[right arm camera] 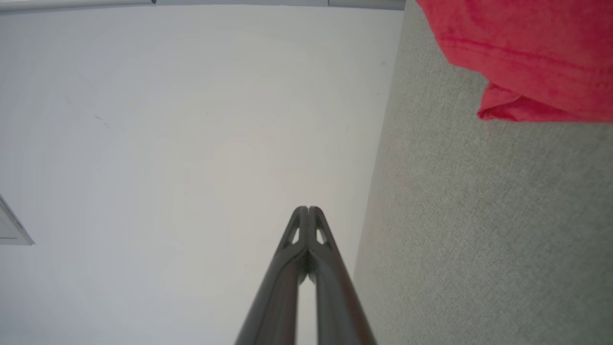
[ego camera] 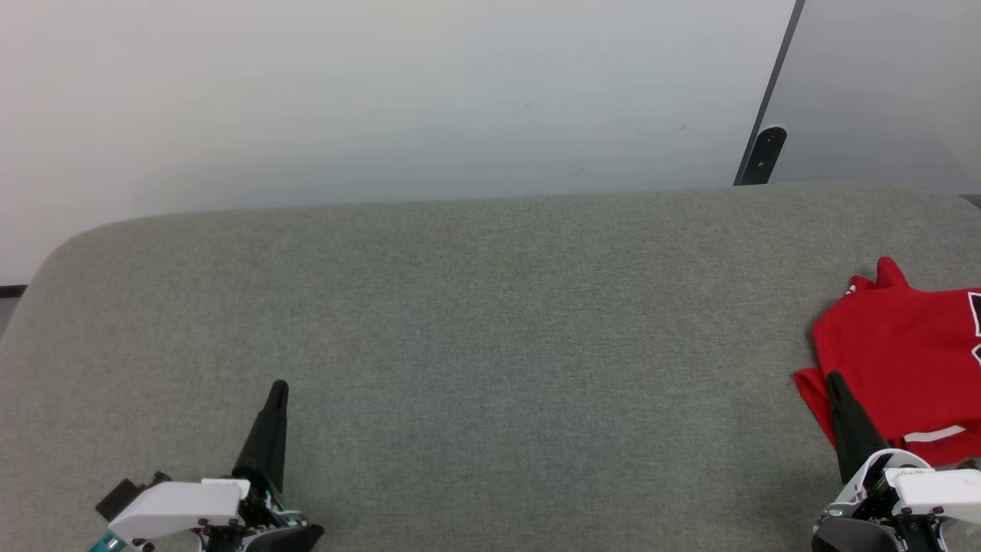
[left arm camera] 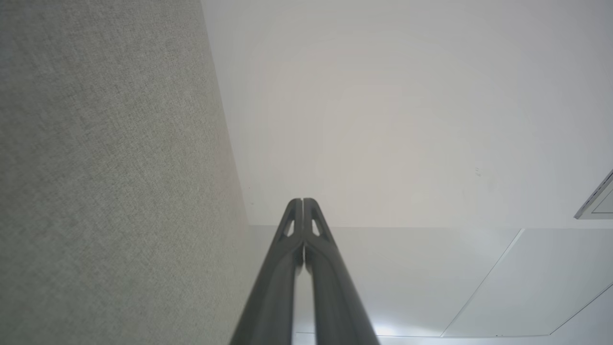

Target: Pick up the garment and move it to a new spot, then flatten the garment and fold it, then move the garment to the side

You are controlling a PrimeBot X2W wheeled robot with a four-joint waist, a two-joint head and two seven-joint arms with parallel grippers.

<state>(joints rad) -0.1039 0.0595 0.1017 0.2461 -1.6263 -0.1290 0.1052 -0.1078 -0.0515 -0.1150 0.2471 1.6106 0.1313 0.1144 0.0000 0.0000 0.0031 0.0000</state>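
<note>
The garment [ego camera: 897, 360], red with a sliver of white trim and black lettering at the frame edge, lies folded at the far right of the grey fabric surface [ego camera: 490, 307]. Its red hem also fills the upper right of the right wrist view [right arm camera: 527, 48]. My right gripper [ego camera: 834, 379] stands at the lower right, fingertips over the garment's near left edge, shut with nothing between the fingers [right arm camera: 309, 209]. My left gripper [ego camera: 279, 386] rests at the lower left above bare fabric, far from the garment, its fingers pressed together and empty [left arm camera: 302, 200].
The grey padded surface [left arm camera: 96, 167] has a rounded far edge, with a white wall [ego camera: 383, 100] beyond it. A dark seam with a black bracket [ego camera: 766, 149] runs at the upper right.
</note>
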